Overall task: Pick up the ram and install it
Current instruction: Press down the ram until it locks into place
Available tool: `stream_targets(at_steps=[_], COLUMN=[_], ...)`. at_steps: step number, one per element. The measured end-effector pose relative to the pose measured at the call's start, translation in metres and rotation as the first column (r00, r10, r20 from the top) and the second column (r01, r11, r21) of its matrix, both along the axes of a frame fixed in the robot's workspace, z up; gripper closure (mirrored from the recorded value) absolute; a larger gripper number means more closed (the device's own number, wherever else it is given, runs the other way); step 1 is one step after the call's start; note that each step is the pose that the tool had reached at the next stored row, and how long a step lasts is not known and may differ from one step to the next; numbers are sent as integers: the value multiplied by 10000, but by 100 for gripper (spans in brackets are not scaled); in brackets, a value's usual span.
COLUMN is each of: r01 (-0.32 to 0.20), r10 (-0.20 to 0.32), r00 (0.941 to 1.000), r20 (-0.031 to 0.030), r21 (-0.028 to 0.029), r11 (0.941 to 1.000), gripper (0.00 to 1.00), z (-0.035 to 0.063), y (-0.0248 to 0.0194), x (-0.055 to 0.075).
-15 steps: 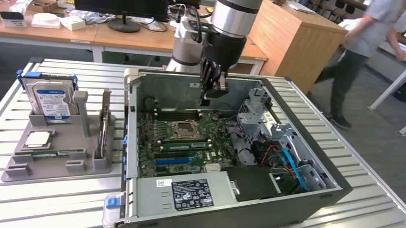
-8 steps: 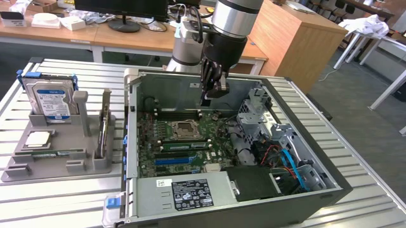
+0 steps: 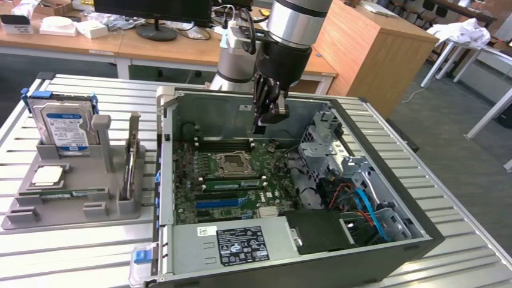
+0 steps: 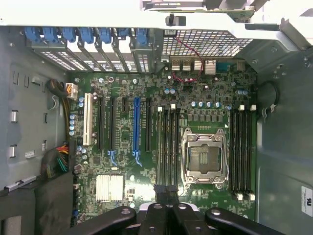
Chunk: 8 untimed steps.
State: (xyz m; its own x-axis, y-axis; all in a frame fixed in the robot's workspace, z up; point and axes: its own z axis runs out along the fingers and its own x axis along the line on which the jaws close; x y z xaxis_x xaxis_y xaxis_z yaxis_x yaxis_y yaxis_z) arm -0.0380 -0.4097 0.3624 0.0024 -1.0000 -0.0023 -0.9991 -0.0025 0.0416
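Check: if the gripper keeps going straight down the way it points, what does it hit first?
Most likely the motherboard. The gripper is shut, empty, and points down into the open case. The wrist view puts its fingertips over the memory slots beside the CPU socket; exact landing spot is unclear.

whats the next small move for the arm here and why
Probably swing toward the exterior view's left. The black gripper hangs shut over the open computer case with no board seen between its fingers, while the thin green ram stick appears to stand on edge in the grey holder tray, apart from it.
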Motion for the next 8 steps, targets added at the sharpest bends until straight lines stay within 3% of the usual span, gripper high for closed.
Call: stream_targets(at_steps=[8], r01=[695], r10=[-695], r00=[9976], r20=[0], r21=[0], r11=[9976], gripper=[90], z=[-3], y=[0], x=[-25])
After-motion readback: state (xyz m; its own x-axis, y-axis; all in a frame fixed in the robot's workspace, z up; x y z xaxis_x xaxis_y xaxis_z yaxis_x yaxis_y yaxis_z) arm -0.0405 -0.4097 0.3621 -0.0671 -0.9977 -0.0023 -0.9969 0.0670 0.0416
